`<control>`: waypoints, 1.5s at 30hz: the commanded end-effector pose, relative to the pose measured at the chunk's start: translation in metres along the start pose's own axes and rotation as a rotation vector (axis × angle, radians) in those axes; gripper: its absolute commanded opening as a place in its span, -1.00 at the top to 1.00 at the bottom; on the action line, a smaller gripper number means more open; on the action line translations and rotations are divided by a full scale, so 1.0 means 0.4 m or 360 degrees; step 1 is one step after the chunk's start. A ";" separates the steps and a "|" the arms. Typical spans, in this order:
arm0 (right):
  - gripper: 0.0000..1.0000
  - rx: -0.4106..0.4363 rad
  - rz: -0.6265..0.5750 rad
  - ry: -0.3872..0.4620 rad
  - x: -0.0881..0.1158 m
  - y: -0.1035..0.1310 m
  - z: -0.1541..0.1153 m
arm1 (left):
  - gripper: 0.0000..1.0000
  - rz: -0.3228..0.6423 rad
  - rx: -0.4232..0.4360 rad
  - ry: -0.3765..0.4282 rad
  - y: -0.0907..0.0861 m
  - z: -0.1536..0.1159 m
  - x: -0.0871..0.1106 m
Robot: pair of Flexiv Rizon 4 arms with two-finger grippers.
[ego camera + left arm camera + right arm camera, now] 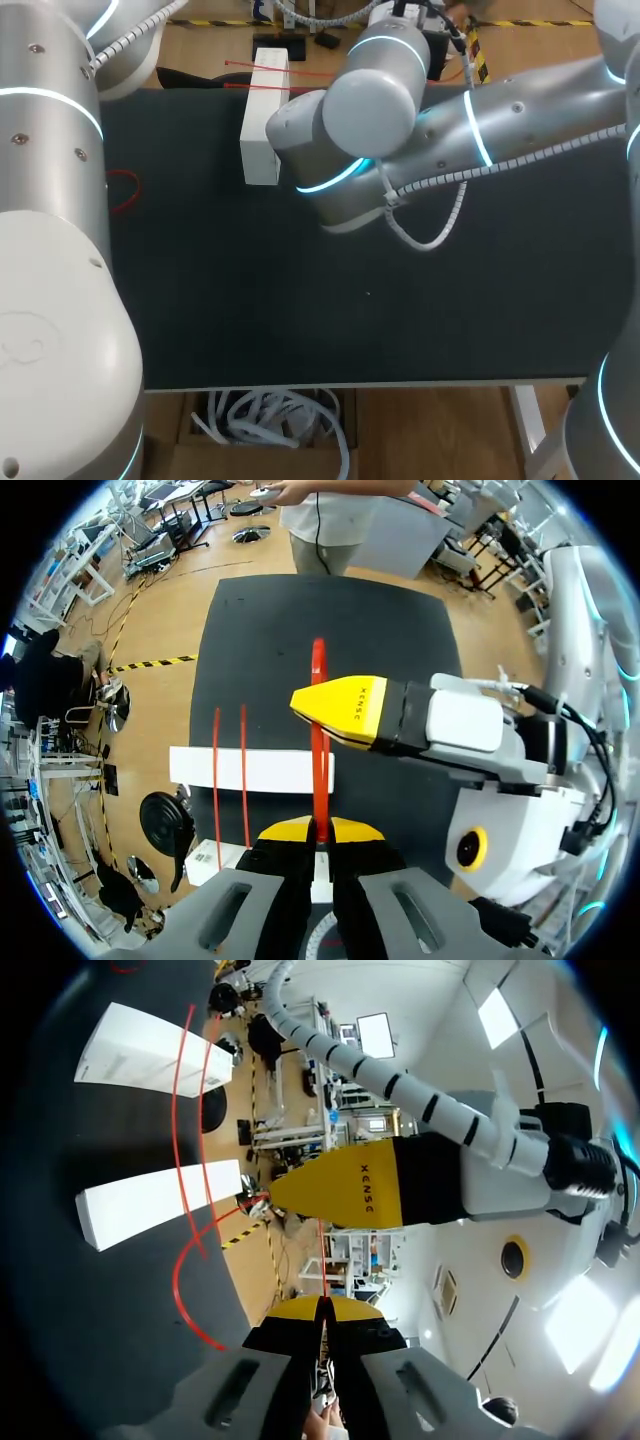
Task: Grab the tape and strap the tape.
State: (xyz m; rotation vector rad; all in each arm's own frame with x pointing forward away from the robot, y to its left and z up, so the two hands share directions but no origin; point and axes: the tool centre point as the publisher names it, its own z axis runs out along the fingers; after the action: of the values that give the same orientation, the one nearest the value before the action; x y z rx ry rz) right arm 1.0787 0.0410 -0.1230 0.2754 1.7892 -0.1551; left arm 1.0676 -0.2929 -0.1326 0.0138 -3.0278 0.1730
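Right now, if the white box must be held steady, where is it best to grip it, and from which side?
Probably across its two long sides, coming down from above. The box lies long and narrow on the table, so only its short width suits two fingers. Take the near half, which is bare: the tape crosses the far end.

The right arm (520, 120) enters from 3 o'clock, wrist bent near 12 o'clock; the left arm (50, 250) looms at 9 o'clock. Left gripper (318, 830) and right gripper (322, 1310) (tips close together) each pinch the red tape (318, 740) between closed fingers.
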 end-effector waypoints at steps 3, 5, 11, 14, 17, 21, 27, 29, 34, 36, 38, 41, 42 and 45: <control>1.00 0.0001 -0.0012 0.0014 -0.002 0.004 0.001 | 1.00 -0.0001 -0.0009 0.0007 -0.003 -0.004 -0.005; 1.00 -0.0001 -0.0014 0.0017 -0.001 0.004 0.002 | 1.00 -0.0001 -0.0009 0.0007 -0.003 -0.004 -0.005; 1.00 -0.0006 -0.0021 0.0022 0.001 0.006 0.001 | 1.00 -0.0001 -0.0009 0.0007 -0.003 -0.004 -0.005; 1.00 -0.0005 -0.0024 0.0022 0.001 0.007 0.000 | 1.00 -0.0001 -0.0009 0.0007 -0.003 -0.004 -0.005; 1.00 -0.0003 -0.0027 0.0025 0.003 0.007 0.000 | 1.00 -0.0001 -0.0009 0.0007 -0.003 -0.004 -0.005; 1.00 -0.0004 -0.0031 0.0027 0.005 0.007 -0.001 | 1.00 -0.0001 -0.0009 0.0007 -0.003 -0.004 -0.005; 1.00 0.0000 -0.0037 0.0028 0.007 0.006 -0.006 | 1.00 -0.0001 -0.0009 0.0007 -0.003 -0.004 -0.005; 1.00 -0.0001 -0.0045 0.0027 0.008 0.005 -0.007 | 1.00 -0.0001 -0.0009 0.0007 -0.003 -0.004 -0.005; 1.00 0.0013 -0.0045 0.0030 0.012 -0.002 -0.009 | 1.00 -0.0001 -0.0009 0.0007 -0.003 -0.004 -0.005; 1.00 0.0015 -0.0048 0.0030 0.013 -0.002 -0.009 | 1.00 -0.0001 -0.0009 0.0007 -0.003 -0.004 -0.005; 1.00 0.0017 -0.0049 0.0030 0.013 -0.002 -0.009 | 1.00 -0.0001 -0.0009 0.0007 -0.003 -0.004 -0.005; 1.00 0.0021 -0.0051 0.0027 0.014 -0.002 -0.009 | 1.00 -0.0001 -0.0009 0.0007 -0.003 -0.004 -0.005; 1.00 0.0022 -0.0051 0.0026 0.014 -0.002 -0.010 | 1.00 -0.0001 -0.0009 0.0007 -0.003 -0.004 -0.005; 1.00 0.0023 -0.0049 0.0021 0.013 -0.002 -0.011 | 1.00 -0.0001 -0.0009 0.0007 -0.003 -0.004 -0.005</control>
State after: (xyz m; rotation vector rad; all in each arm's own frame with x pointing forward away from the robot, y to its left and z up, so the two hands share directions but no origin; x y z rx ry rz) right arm 1.0740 0.0412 -0.1285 0.2605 1.8033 -0.1855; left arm 1.0676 -0.2929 -0.1326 0.0138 -3.0278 0.1729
